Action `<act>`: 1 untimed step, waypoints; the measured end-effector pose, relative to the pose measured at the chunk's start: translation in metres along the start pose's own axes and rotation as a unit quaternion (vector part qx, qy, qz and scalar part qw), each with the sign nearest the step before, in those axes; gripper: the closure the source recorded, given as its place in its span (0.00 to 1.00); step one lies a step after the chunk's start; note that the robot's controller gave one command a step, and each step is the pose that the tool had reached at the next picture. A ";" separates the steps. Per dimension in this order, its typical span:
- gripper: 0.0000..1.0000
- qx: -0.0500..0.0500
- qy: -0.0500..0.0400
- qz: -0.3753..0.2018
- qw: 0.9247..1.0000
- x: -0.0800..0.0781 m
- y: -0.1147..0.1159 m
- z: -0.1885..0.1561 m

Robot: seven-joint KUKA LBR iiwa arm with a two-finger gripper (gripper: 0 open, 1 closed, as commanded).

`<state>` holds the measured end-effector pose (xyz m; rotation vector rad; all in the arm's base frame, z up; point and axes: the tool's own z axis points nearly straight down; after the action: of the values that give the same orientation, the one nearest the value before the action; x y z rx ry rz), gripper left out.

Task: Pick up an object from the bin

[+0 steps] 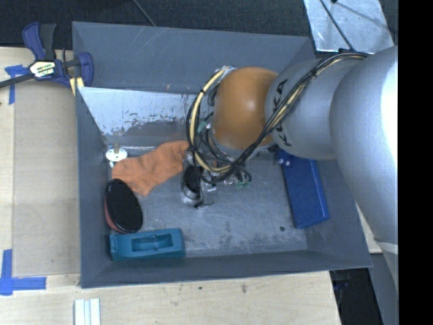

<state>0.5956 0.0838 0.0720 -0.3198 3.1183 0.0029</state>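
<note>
The jaws sit low, just right of the orange cloth (150, 168), which stretches away left. Spread or pressed together? Cannot tell.

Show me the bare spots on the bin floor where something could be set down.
The widest bare floor of the bin runs between the teal block and the blue box, below the gripper in the view. The left is crowded: orange cloth, black oval thing and a small white piece lie close together.
</note>
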 end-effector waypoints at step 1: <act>1.00 0.000 0.000 0.000 1.000 0.000 0.000 0.000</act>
<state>0.5956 0.0838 0.0721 -0.3199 3.1182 0.0029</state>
